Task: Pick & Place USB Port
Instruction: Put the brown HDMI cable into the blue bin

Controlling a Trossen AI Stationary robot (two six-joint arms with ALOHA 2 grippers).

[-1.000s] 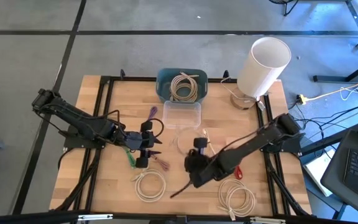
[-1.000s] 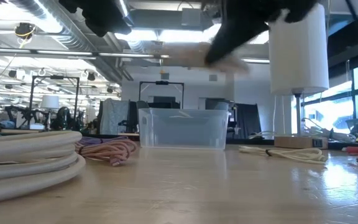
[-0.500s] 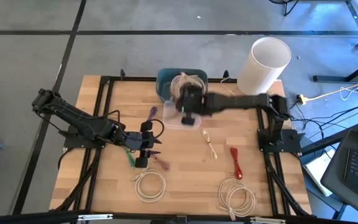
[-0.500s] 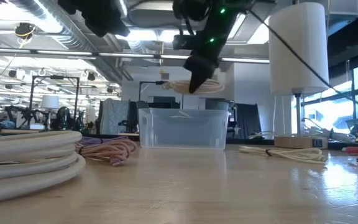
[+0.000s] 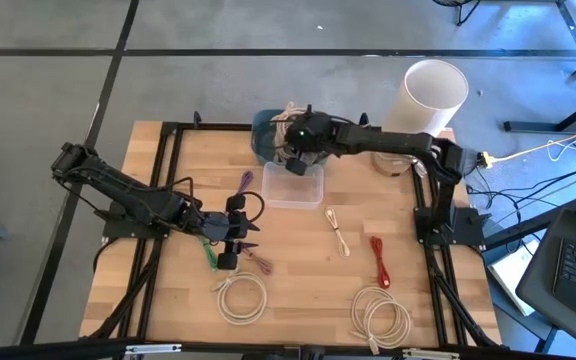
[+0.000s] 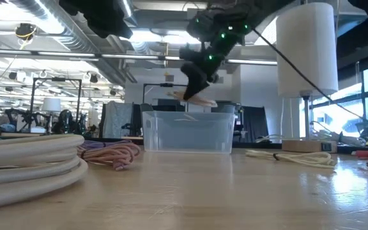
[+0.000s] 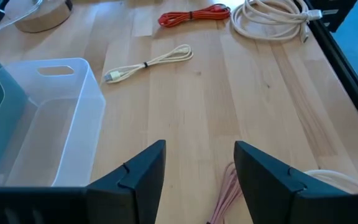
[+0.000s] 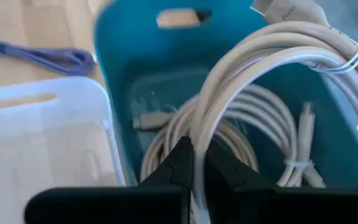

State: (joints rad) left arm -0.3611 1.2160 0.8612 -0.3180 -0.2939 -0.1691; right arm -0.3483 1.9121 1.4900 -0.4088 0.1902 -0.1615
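White cable coil (image 8: 260, 81), held over blue bin (image 8: 166, 74).
Right gripper (image 8: 194, 163) clamped on coil; left gripper (image 7: 194, 180) jaws apart, near clear bin (image 7: 48, 118).

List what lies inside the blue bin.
The blue bin holds a coiled white cable on its floor. The right gripper holds a second white coil above it, hiding part of the floor.
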